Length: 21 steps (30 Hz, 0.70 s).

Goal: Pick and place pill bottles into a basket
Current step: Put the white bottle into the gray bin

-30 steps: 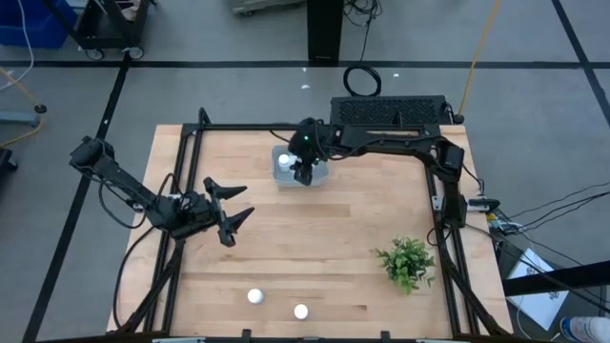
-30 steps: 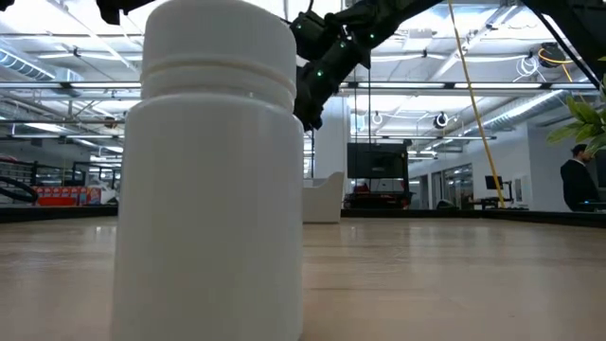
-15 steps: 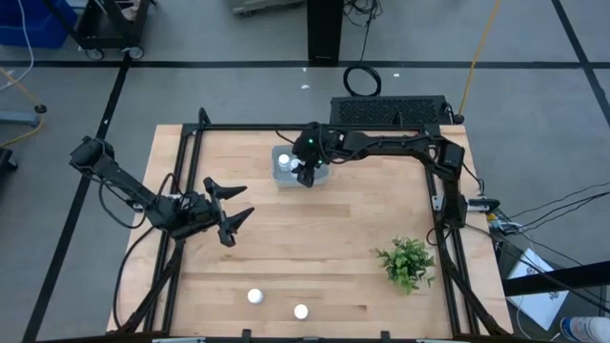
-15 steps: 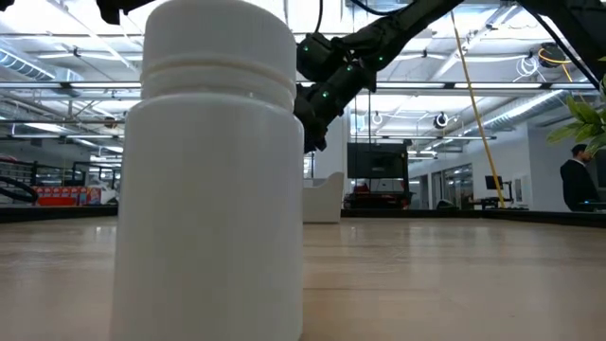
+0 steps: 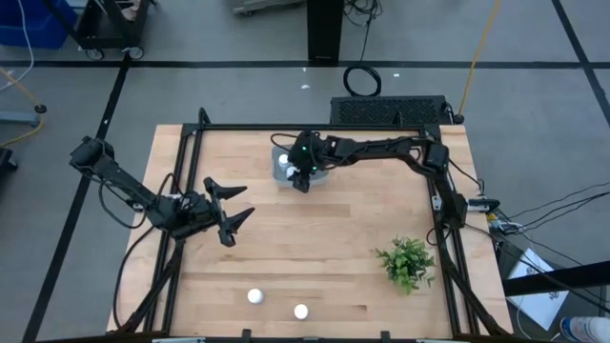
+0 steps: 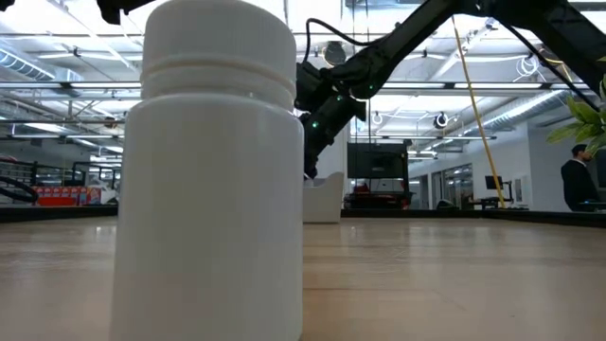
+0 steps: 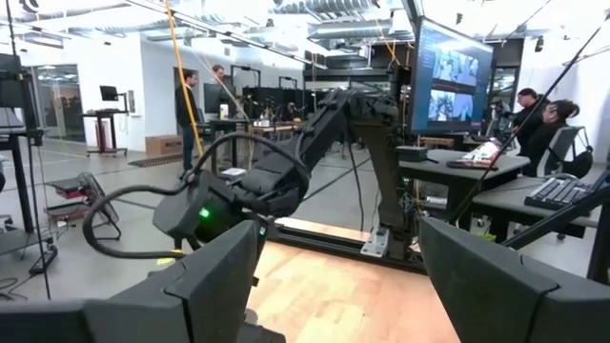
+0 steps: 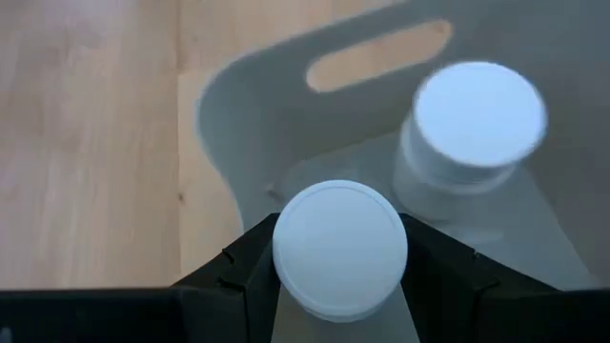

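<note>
Right gripper (image 8: 340, 276) is hanging over the basket (image 5: 283, 177) at the far middle of the table (image 5: 334, 238), fingers (image 8: 238, 272) clamped on either side of a white pill bottle (image 8: 339, 250), cap facing the wrist camera. Bottle is being held upright inside the basket's rim, above its floor; whether it is touching the floor I cannot tell. A second bottle (image 8: 472, 129) is already standing in the basket just beside the held one, apart from it.

Left gripper (image 5: 229, 211) is waiting over the table's left side, well apart from everything, jaws spread wide and holding nothing.

Handling, as a judgement: the bottles are looking like rigid moulded plastic, light, smooth-walled and so somewhat slippery. Not fragile. Round body means it is apt to roll if tipped, and a narrow base is making it easy to knock over. Best hold is looking like the one in use now: pads across the body or just under the cap, from above, with the ridge below the cap helping against slipping.

Count:
- Pill bottles in view: four. One in the right gripper, one in the basket, two standing loose (image 5: 254, 296) (image 5: 301, 312) near the table's near edge, close together. One of these is filling the low view. A fifth is not visible.
- Basket: one, pale grey, with a slot handle (image 8: 379, 55).
- Small green plant (image 5: 407, 262): one, right side, clear of the work.
</note>
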Tool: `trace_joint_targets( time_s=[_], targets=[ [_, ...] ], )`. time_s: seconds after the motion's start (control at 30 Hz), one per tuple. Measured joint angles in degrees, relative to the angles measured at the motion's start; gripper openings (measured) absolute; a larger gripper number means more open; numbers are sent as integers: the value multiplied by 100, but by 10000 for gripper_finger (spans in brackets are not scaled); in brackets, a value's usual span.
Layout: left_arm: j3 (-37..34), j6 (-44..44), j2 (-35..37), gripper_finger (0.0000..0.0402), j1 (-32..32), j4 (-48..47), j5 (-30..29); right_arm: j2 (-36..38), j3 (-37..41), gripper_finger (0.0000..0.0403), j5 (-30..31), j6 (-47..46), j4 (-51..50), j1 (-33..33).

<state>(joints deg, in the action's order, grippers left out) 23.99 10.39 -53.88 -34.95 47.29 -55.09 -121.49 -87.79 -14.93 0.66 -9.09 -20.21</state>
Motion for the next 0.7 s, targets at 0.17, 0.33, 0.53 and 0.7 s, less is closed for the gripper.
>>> trace_joint_targets(
  time_s=[0.17, 0.33, 0.53, 0.7],
  targets=[
    [0, -4, 0, 296, 1, -28, 2, -28, 0, 166, -18, -27, 112, 0],
    [0, -17, 2, 296, 1, -31, 4, -28, 0, 166, -21, 5, 73, 0],
    [0, -17, 2, 296, 1, -33, 7, -28, 2, 170, -41, 152, 27, 7],
    [0, -17, 2, 296, 3, -33, 11, -28, 2, 195, -35, 179, -16, 9]
  ],
)
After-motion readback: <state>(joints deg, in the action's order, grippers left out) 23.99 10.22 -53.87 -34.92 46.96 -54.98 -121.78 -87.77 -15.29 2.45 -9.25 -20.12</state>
